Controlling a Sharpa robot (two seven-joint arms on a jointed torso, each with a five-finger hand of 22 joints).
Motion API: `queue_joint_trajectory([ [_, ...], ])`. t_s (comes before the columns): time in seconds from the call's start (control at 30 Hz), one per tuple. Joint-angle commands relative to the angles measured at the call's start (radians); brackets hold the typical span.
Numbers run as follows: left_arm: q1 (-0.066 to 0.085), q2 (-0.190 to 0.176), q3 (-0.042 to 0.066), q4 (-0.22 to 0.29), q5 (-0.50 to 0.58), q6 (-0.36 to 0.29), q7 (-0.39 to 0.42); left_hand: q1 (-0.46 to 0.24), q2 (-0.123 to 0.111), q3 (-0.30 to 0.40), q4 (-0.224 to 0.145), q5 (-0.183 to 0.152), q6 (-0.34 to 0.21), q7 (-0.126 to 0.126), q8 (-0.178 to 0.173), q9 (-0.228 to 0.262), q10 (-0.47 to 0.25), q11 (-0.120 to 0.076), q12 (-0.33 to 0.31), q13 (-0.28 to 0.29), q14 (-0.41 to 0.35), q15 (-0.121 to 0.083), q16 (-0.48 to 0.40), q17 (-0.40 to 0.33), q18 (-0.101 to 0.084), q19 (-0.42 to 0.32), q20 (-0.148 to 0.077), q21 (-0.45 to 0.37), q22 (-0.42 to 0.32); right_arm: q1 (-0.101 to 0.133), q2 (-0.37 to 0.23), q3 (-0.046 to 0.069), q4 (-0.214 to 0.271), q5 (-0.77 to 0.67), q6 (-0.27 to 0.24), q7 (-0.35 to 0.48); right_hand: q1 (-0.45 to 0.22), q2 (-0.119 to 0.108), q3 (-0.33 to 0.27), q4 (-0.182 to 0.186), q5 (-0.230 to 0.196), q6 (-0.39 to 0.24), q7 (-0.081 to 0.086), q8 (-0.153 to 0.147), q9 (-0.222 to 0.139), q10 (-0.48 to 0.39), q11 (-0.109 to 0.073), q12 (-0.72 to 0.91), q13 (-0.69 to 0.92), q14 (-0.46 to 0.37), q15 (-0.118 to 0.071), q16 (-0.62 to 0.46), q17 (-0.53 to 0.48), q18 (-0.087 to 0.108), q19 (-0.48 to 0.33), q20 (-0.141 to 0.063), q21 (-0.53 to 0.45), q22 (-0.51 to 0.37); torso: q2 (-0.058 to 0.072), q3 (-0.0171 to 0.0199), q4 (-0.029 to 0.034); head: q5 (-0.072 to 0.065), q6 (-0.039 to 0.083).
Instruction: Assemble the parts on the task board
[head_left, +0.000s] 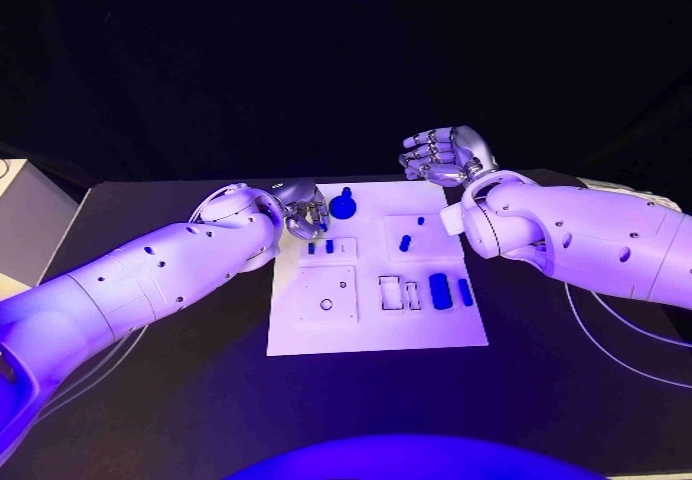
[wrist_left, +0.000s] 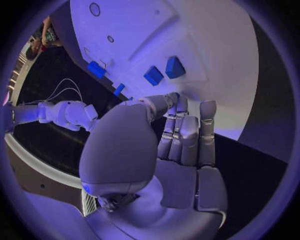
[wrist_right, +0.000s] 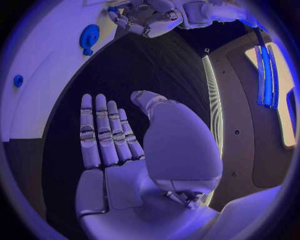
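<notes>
left robot hand (head_left: 302, 212) over task board (head_left: 372, 335) far-left corner | right robot hand (head_left: 450, 156) past far edge | blue parts (head_left: 440, 290) on board | black counter (head_left: 173, 400)

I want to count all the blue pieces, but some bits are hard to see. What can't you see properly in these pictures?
- Head view: the left robot hand covers part of the task board.
- Head view: the small blue pieces beside that hand are too small to tell their shape.
- Left wrist view: the left robot hand hides the board behind it.

Black table (head_left: 173, 400) with white task board (head_left: 368, 335) at centre.
</notes>
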Motion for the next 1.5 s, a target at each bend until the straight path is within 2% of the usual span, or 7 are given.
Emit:
queue_joint_trajectory([
  [0.03,-0.005,0.004,-0.005,0.0,-0.001,0.046,-0.001,-0.01,-0.001,-0.007,-0.001,0.003,0.005,-0.001,0.002,0.001,0.007,0.001,-0.003,0.001,0.002,-0.002,0.007,0.0,0.002,0.001,-0.001,0.0,-0.003,0.0,0.001,0.0,0.0,-0.004,0.014,0.013,-0.007,0.003,0.001,-0.005,0.006,-0.003,0.043,-0.006,-0.002,0.002,0.007,-0.006,-0.001,0.002,0.006,-0.006,-0.001,0.014,-0.005,-0.001,-0.001,-0.001,0.0,0.0006,-0.0004,-0.001,-0.001],
  [0.2,-0.005,0.004,-0.007,-0.001,-0.002,0.052,-0.003,-0.011,-0.004,-0.017,-0.004,0.002,0.003,-0.002,-0.002,0.002,0.007,-0.001,-0.002,0.006,-0.001,-0.003,0.007,-0.001,0.003,-0.004,-0.001,-0.004,-0.009,0.0,0.001,0.0,-0.001,-0.003,0.014,0.013,-0.007,0.003,0.001,-0.005,0.006,-0.003,0.043,-0.006,-0.002,0.002,0.007,-0.006,-0.001,0.002,0.006,-0.006,-0.001,0.014,-0.005,-0.001,-0.001,-0.001,-0.001,0.0001,0.0009,-0.003,-0.002],
  [0.27,-0.005,0.004,-0.007,-0.001,-0.003,0.05,-0.002,-0.009,-0.003,-0.029,-0.007,0.003,-0.008,-0.003,-0.014,0.0,0.002,-0.003,0.009,0.016,-0.003,-0.004,0.01,0.0,0.003,-0.006,-0.002,-0.007,-0.01,-0.001,0.001,0.0,-0.001,-0.003,0.014,0.013,-0.007,0.003,0.001,-0.005,0.007,-0.002,0.043,-0.006,-0.002,0.002,0.007,-0.006,-0.002,0.003,0.006,-0.007,-0.002,0.014,-0.005,-0.001,-0.001,-0.002,-0.001,-0.0001,0.001,-0.003,-0.003],
  [0.53,-0.005,0.003,-0.008,-0.001,-0.003,0.034,0.002,-0.006,0.0,-0.043,-0.01,0.003,-0.019,-0.002,-0.029,-0.003,-0.016,-0.002,0.03,0.034,-0.007,-0.003,0.014,-0.001,0.003,-0.011,-0.003,-0.012,-0.016,-0.001,0.001,0.0,-0.001,-0.003,0.014,0.013,-0.007,0.003,0.001,-0.005,0.007,-0.002,0.043,-0.006,-0.002,0.002,0.007,-0.006,-0.002,0.003,0.006,-0.007,-0.002,0.014,-0.005,-0.001,-0.001,-0.002,-0.001,0.0002,-0.0003,-0.003,-0.002],
  [0.73,-0.005,0.002,-0.008,0.0,-0.003,0.021,0.004,-0.004,0.002,-0.055,-0.011,0.003,-0.035,0.002,-0.051,-0.008,-0.053,0.0,0.072,0.064,-0.012,-0.001,0.019,-0.002,0.003,-0.013,-0.002,-0.014,-0.018,-0.001,0.001,0.0,-0.002,-0.003,0.014,0.013,-0.007,0.003,0.001,-0.005,0.007,-0.002,0.043,-0.006,-0.002,0.002,0.007,-0.006,-0.002,0.003,0.006,-0.007,-0.002,0.014,-0.005,-0.001,-0.001,-0.002,0.0,-0.0003,-0.0001,-0.004,-0.001],
  [1.0,-0.005,0.0,-0.008,0.002,-0.003,0.006,0.005,-0.004,-0.004,-0.056,-0.007,0.004,-0.08,0.007,-0.096,-0.021,-0.128,0.003,0.162,0.116,-0.018,0.002,0.029,-0.006,0.004,-0.017,0.001,-0.017,-0.023,-0.002,0.0,0.0,-0.002,-0.003,0.015,0.013,-0.008,0.003,0.002,-0.006,0.009,-0.002,0.044,-0.007,-0.002,0.002,0.007,-0.006,-0.004,0.003,0.006,-0.008,-0.003,0.014,-0.005,-0.001,0.0,-0.004,-0.001,-0.0006,0.0009,-0.005,-0.002],
  [1.5,-0.008,-0.007,-0.008,0.007,-0.007,-0.018,-0.011,-0.008,-0.013,-0.058,0.003,0.003,-0.11,0.004,-0.122,-0.029,-0.175,0.002,0.245,0.154,-0.017,0.002,0.039,-0.002,0.004,-0.014,0.002,-0.017,-0.021,-0.002,-0.001,0.0,-0.001,-0.002,0.014,0.014,-0.008,0.003,0.002,-0.006,0.009,-0.002,0.044,-0.007,-0.002,0.002,0.007,-0.006,-0.004,0.003,0.006,-0.008,-0.003,0.014,-0.005,-0.001,0.0,-0.004,-0.001,-0.0003,0.0004,-0.005,-0.002],
])
